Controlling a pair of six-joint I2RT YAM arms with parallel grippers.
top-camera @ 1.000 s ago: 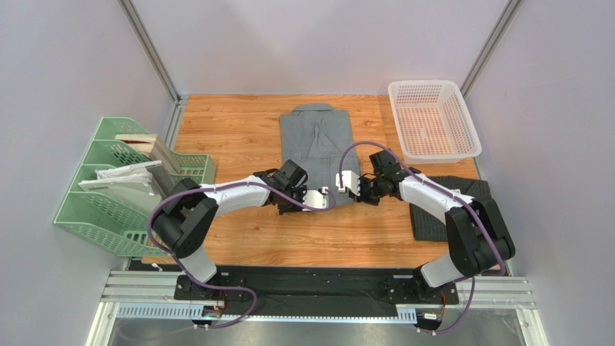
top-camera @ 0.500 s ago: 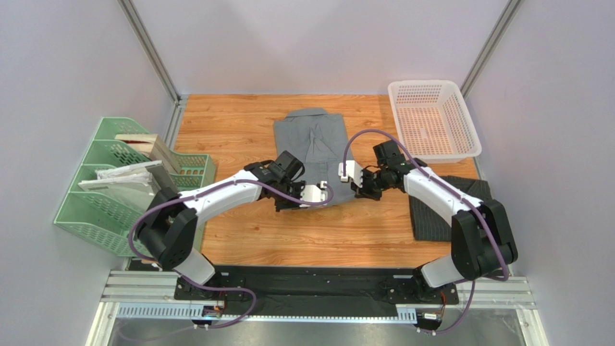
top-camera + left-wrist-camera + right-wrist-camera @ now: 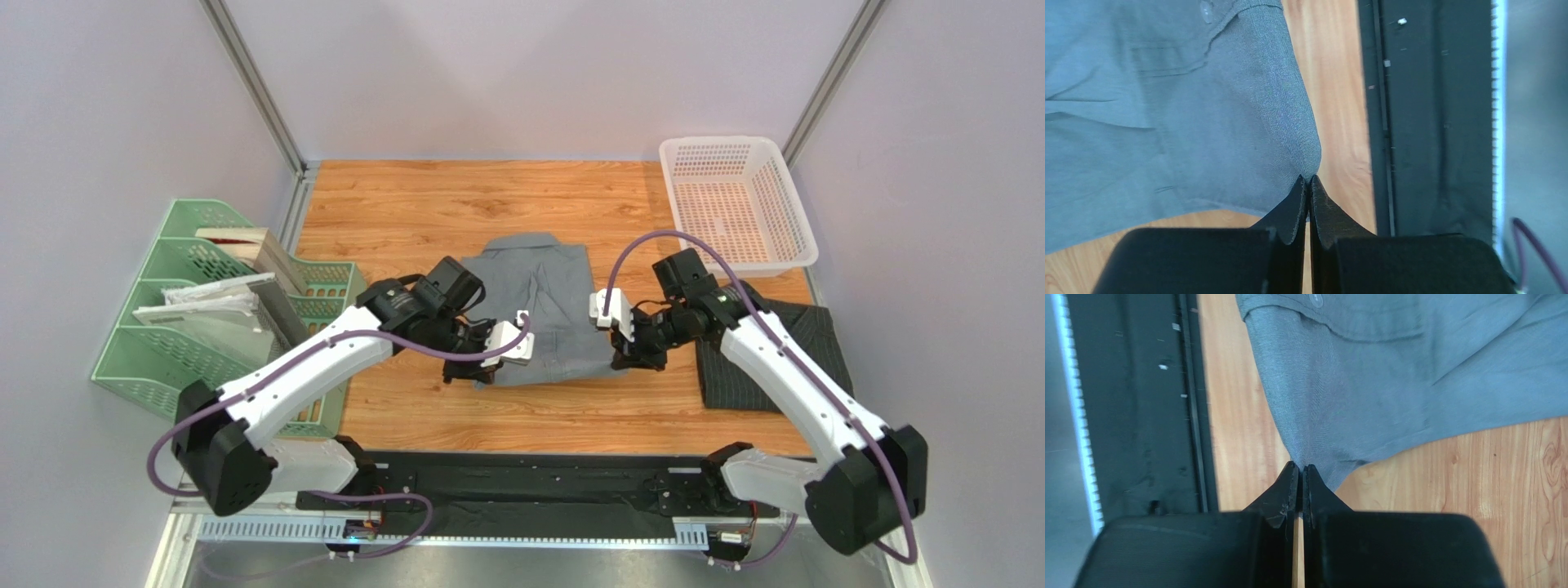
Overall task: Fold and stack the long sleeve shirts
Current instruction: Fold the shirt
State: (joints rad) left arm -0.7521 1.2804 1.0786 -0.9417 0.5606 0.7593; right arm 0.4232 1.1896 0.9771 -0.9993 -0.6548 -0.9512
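The plain grey shirt (image 3: 540, 306) lies folded at the table's middle, collar toward the back. My left gripper (image 3: 483, 371) is shut on its near left corner, and my right gripper (image 3: 623, 358) is shut on its near right corner. In the left wrist view the closed tips (image 3: 1309, 179) pinch a fold of the grey shirt (image 3: 1168, 110). In the right wrist view the closed tips (image 3: 1301, 465) pinch the grey shirt (image 3: 1389, 373) in the same way. The dark pinstriped shirt (image 3: 785, 355) lies folded at the right edge, partly under my right arm.
A white mesh basket (image 3: 736, 202) stands at the back right. A green file organizer (image 3: 209, 319) with papers stands on the table's left edge. The black base rail (image 3: 540, 472) runs along the near edge, close to the shirt's near hem.
Both grippers have moved toward the near edge, now shut on the grey shirt's corners. The shirt has slid from the back centre toward the table's middle.
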